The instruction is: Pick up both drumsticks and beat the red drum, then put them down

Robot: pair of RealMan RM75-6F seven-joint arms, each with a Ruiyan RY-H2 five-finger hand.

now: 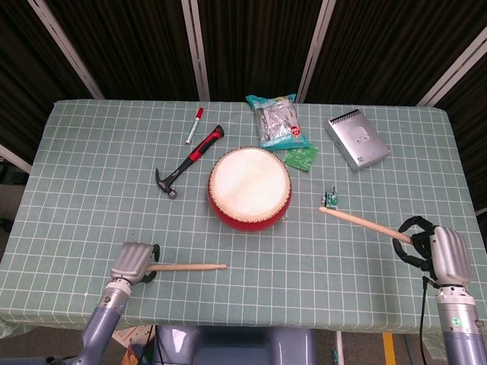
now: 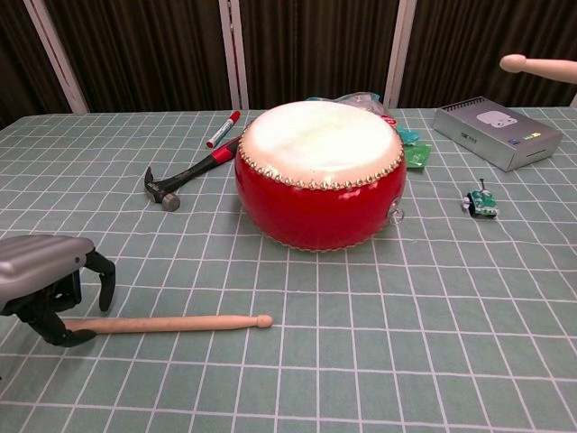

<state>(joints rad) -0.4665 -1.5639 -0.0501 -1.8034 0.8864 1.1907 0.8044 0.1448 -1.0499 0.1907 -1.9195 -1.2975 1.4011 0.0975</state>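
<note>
My right robot hand (image 1: 435, 255) grips one drumstick (image 1: 358, 220) aloft, so my spread left robot hand (image 2: 45, 284), straddling the other drumstick's (image 2: 171, 323) butt on the worktop (image 2: 433, 343) before the red drum (image 2: 318, 176), should wrap squarely before lifting.

No lettering could be read anywhere. The grey box (image 2: 498, 133) bore small marks. They were too small to read.
</note>
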